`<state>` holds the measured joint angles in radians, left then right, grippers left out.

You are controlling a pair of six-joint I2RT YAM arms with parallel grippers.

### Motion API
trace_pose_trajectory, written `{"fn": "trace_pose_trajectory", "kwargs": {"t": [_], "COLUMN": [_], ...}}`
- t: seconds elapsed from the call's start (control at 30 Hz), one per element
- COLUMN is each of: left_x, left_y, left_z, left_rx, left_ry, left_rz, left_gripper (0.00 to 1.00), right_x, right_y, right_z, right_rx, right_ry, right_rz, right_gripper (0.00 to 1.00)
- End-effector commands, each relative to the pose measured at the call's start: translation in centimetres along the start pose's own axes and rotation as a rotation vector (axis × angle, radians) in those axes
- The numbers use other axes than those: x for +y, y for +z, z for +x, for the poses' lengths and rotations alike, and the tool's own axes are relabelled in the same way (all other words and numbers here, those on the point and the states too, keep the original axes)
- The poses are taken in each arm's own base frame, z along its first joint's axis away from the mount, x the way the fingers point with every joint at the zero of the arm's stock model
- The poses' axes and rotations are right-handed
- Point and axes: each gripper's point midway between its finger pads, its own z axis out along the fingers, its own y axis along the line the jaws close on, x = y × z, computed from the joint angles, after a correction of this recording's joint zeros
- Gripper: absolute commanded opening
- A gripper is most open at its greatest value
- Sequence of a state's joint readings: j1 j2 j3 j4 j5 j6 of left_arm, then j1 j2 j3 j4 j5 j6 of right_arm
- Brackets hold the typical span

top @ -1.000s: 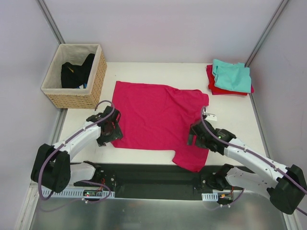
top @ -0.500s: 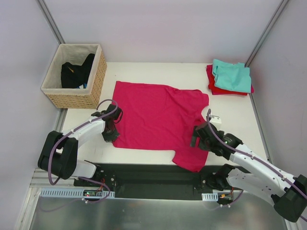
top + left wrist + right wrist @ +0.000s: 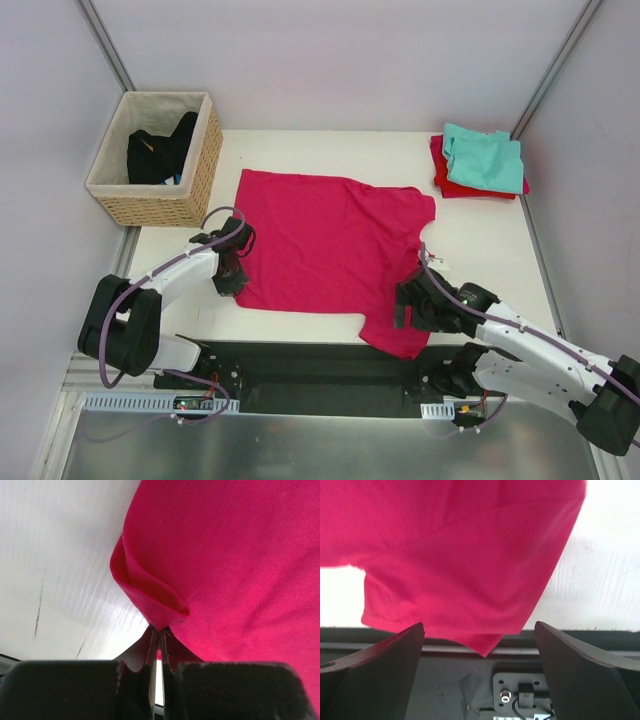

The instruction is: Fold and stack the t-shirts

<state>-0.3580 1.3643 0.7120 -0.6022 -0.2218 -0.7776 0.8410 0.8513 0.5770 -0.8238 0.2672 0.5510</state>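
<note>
A large magenta-pink t-shirt [image 3: 330,250] lies spread flat on the white table, one sleeve hanging over the near edge. My left gripper [image 3: 232,275] sits at the shirt's near-left corner. In the left wrist view the left gripper [image 3: 159,632] is shut, pinching a small raised fold of the pink fabric [image 3: 150,600]. My right gripper [image 3: 408,300] is open above the hanging sleeve. In the right wrist view the right gripper [image 3: 479,625] has its jaws wide apart, with the sleeve [image 3: 450,555] lying between and below them, not held. A folded teal t-shirt [image 3: 485,160] rests on a folded red one [image 3: 445,185] at the far right corner.
A woven wicker basket [image 3: 195,180] holding dark garments [image 3: 160,150] stands at the far left. The black mounting rail [image 3: 320,370] runs along the near table edge under the sleeve. Pale walls close in on both sides.
The left gripper has shut on the shirt's near-left corner. The right gripper has moved nearer along the sleeve toward the table's front edge, still open.
</note>
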Motion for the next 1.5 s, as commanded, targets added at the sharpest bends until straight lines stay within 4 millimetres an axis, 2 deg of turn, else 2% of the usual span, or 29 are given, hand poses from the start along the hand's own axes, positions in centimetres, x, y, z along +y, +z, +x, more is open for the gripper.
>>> {"fn": "trace_pose_trajectory", "kwargs": {"t": [0.0, 0.1, 0.17, 0.33, 0.47, 0.63, 0.77, 0.83, 1.1, 1.27, 1.47], "left_x": [-0.3, -0.3, -0.3, -0.3, -0.2, -0.2, -0.2, -0.2, -0.2, -0.2, -0.1], "left_y": [-1.1, -1.2, -1.3, -1.4, -1.4, -1.5, -1.6, -1.6, -1.7, -1.6, -1.6], "left_z": [-1.6, -1.8, -1.8, -1.8, -1.7, -1.9, -2.1, -2.1, -2.2, -2.1, -2.0], "left_rx": [-0.059, -0.067, -0.068, -0.070, -0.073, -0.076, -0.081, -0.079, -0.081, -0.075, -0.076], "left_ry": [-0.027, -0.030, -0.031, -0.027, -0.026, -0.026, -0.027, -0.025, -0.026, -0.025, -0.024], "left_rz": [0.018, 0.024, 0.028, 0.034, 0.031, 0.035, 0.039, 0.041, 0.044, 0.042, 0.043], "left_gripper": [0.00, 0.00, 0.00, 0.00, 0.00, 0.00, 0.00, 0.00, 0.00, 0.00, 0.00], "right_x": [-1.1, -1.4, -1.0, -0.7, 0.8, 1.7, 2.9, 3.0, 2.7, 1.7, 0.7], "right_y": [-0.4, -0.7, -0.8, -0.2, 0.6, 0.8, 0.5, 0.7, 0.7, 1.0, 1.7], "right_z": [3.3, 4.9, 5.7, 7.5, 8.7, 8.9, 8.0, 8.0, 6.3, 5.3, 5.7], "right_rx": [0.105, 0.132, 0.144, 0.176, 0.187, 0.164, 0.121, 0.116, 0.034, -0.015, 0.003], "right_ry": [-0.018, -0.030, -0.001, 0.049, 0.074, 0.024, -0.014, -0.029, -0.029, -0.019, -0.005], "right_rz": [0.050, 0.043, 0.010, 0.002, -0.056, -0.031, -0.007, 0.010, 0.042, 0.083, 0.105], "right_gripper": [0.96, 0.97, 0.99, 0.99, 0.94, 0.82, 0.67, 0.63, 0.61, 0.61, 0.61]}}
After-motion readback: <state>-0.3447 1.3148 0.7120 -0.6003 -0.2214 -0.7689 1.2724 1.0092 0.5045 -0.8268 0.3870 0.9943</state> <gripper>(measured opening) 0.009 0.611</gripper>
